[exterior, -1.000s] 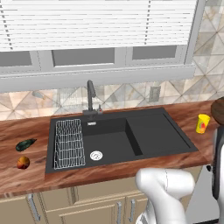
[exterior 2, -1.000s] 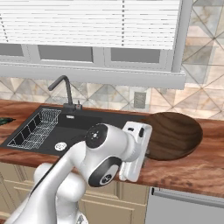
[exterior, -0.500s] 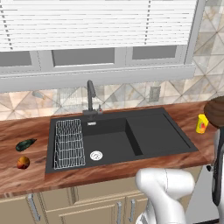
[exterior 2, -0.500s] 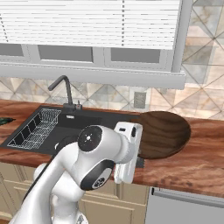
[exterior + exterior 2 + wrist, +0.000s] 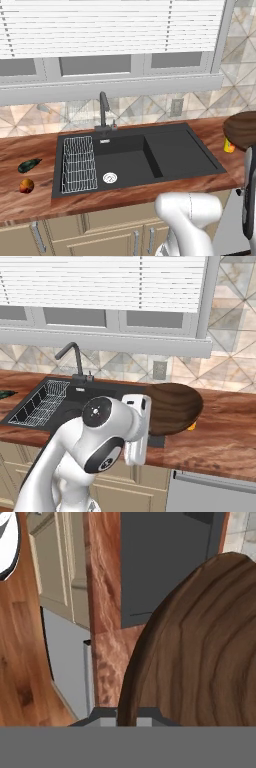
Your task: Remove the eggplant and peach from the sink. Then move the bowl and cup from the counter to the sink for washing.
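My gripper (image 5: 127, 717) is shut on the rim of the wide brown wood-grain bowl (image 5: 200, 647). The bowl (image 5: 172, 408) hangs tilted above the counter at the right end of the black sink (image 5: 107, 393), and its edge shows at the right border of the left base view (image 5: 242, 130). The yellow cup (image 5: 229, 146) stands on the counter below it, half hidden; a sliver of the cup (image 5: 191, 427) peeks out under the bowl. The dark eggplant (image 5: 29, 164) and the orange-red peach (image 5: 26, 186) lie on the counter left of the sink (image 5: 175, 150).
A wire rack (image 5: 79, 164) sits in the left part of the basin beside the silver drain (image 5: 109, 177). The dark faucet (image 5: 103, 110) rises behind the basin. A wall outlet (image 5: 176, 106) is on the tiled backsplash. My white arm (image 5: 100, 441) blocks the counter's front edge.
The bowl has travelled left toward the sink in my grip, and now covers the top of the cup. The eggplant and peach have not moved.
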Controlling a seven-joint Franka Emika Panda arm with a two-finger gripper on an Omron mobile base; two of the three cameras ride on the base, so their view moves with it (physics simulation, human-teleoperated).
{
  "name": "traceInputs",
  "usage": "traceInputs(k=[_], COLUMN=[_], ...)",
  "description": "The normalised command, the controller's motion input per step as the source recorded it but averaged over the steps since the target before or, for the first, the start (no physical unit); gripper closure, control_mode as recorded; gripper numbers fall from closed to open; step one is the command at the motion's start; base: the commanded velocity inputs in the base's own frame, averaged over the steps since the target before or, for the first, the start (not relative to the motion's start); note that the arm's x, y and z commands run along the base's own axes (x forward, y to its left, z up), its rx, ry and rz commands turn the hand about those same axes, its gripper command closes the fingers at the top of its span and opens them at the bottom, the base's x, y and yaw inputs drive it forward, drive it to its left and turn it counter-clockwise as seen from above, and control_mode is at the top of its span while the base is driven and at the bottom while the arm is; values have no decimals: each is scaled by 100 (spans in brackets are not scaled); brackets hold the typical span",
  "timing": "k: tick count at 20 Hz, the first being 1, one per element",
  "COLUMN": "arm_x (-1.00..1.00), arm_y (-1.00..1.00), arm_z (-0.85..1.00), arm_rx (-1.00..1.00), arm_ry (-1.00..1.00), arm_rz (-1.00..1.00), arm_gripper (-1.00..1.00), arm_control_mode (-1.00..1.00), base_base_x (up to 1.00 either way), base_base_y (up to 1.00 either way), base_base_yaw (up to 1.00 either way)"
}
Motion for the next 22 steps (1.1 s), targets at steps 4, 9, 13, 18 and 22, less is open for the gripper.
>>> traceInputs(k=[4,9,13,18,22], arm_x=[0,0,1,5,0], arm_y=[23,22,20,19,21], arm_z=[6,2,0,1,0], arm_rx=[0,0,0,0,0], arm_ry=[7,8,1,0,-1], arm_rz=[9,7,3,2,5], arm_gripper=[100,100,100,100,100], arm_control_mode=[-100,-100,-100,-100,-100], base_base_x=[0,0,0,0,0], base_base_y=[0,0,0,0,0], base_base_yaw=[0,0,0,0,0])
